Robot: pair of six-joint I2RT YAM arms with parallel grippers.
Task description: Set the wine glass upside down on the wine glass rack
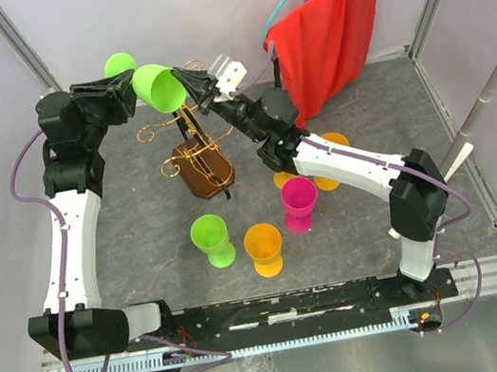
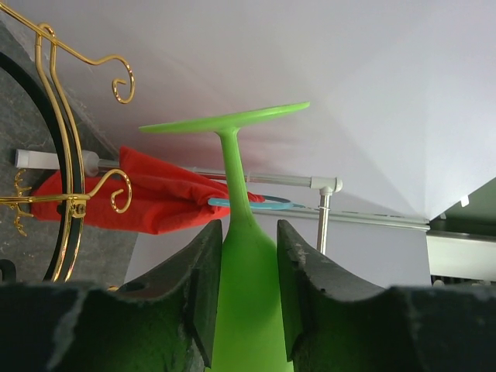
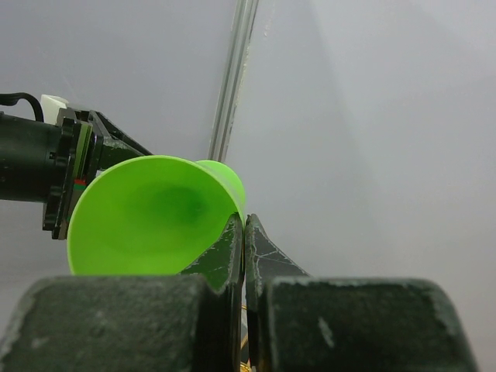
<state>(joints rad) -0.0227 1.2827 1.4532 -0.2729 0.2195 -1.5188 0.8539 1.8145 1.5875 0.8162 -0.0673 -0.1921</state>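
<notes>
The right gripper has the wine glass [image 1: 159, 88] up in the air. In the left wrist view the fingers [image 2: 203, 287] are on either side of the narrow bottom of the green bowl, just below the stem, but the left gripper is not clamped on yet. The glass is tipped over on its side, with the foot pointing toward the far wall and the open mouth facing the right arm.

The right gripper [image 1: 199, 89] is right at the rim. Its wrist camera shows the jaws nearly together with just a thin slit, and the edge of the bowl runs right into that slit, so it looks pinched on the rim. That same view looks straight into the bowl, and all it shows is plain green plastic.

The wine glass rack [image 1: 205, 167] sits on the grey table [image 1: 377, 96] just below and a bit nearer than the glass. Its gold wire arms [image 1: 172, 122] are close to the glass but not touching it.

Other cups stand upright on the table:
- a green one [image 1: 211, 239]
- an orange one [image 1: 264, 247]
- a magenta one [image 1: 299, 202]
- another orange one [image 1: 330, 146], half hidden behind the right arm

The bowls that show have only their own colour inside. A red cloth [image 1: 332, 31] hangs at the back.
</notes>
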